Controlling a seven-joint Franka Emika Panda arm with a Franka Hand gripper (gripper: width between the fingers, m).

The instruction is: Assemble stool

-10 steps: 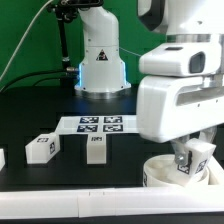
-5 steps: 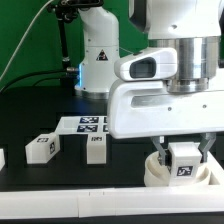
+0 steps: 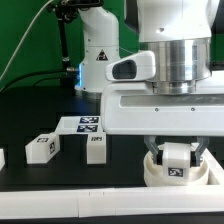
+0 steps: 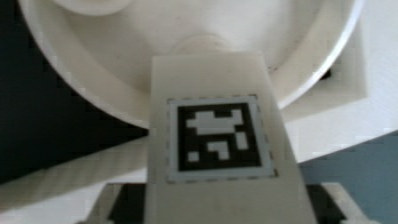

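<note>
My gripper [image 3: 176,160] is shut on a white block leg [image 3: 177,166] with a black-and-white tag, holding it upright over the round white seat [image 3: 157,177] at the front of the exterior view's right. In the wrist view the held leg [image 4: 217,120] fills the middle, its far end at a socket of the seat [image 4: 107,60]; whether it is seated I cannot tell. Two loose tagged legs [image 3: 42,148] [image 3: 96,147] stand on the black table at the exterior view's left.
The marker board [image 3: 88,124] lies flat behind the loose legs. The arm's white base [image 3: 100,60] stands at the back. A low white wall piece [image 3: 70,208] runs along the front edge. A small white part [image 3: 2,157] sits at the far left edge.
The gripper has turned about its vertical axis with the leg in it, so its wide body now faces the camera, and it sits at about the same height over the seat.
</note>
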